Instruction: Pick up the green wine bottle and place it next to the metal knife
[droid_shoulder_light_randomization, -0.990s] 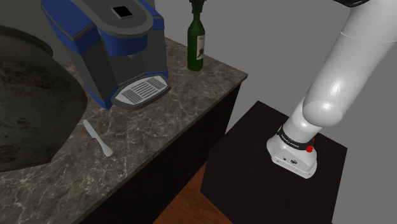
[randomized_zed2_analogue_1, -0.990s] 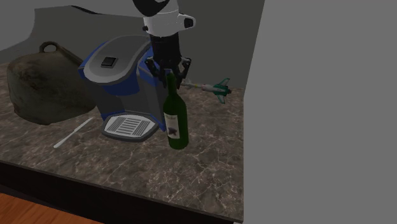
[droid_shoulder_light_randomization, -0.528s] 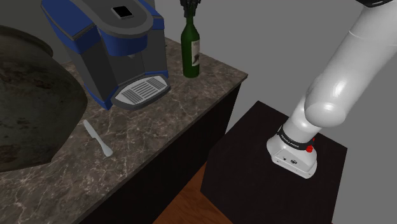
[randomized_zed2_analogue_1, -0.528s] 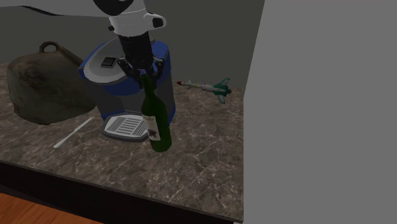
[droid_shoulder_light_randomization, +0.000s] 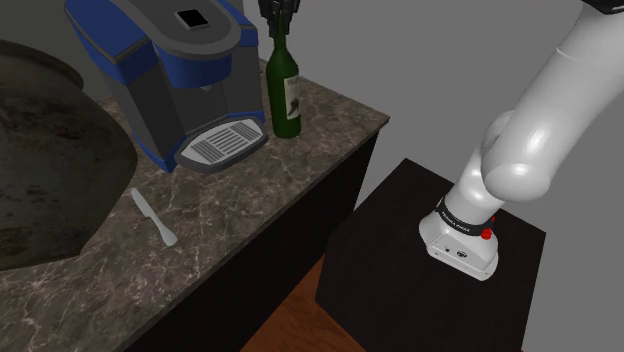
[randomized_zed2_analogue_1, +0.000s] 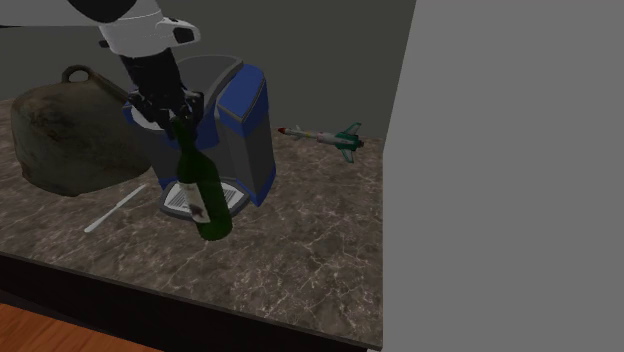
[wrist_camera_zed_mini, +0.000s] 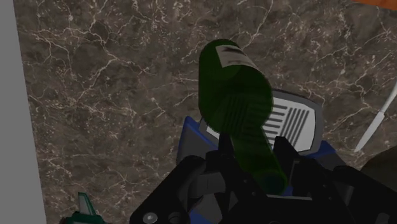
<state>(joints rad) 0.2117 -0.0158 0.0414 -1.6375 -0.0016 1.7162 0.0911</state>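
Green wine bottle (randomized_zed2_analogue_1: 205, 195), neck in the claw (randomized_zed2_analogue_1: 178, 116), beside blue coffee machine (randomized_zed2_analogue_1: 248, 125).

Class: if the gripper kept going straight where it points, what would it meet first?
The gripper clasps the green bottle; beyond it, probably the marble counter beside the drip tray.

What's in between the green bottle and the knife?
In the shoulder view, the grey drip tray of the coffee machine sits between the green wine bottle and the knife, then a bare stretch of marbled counter.
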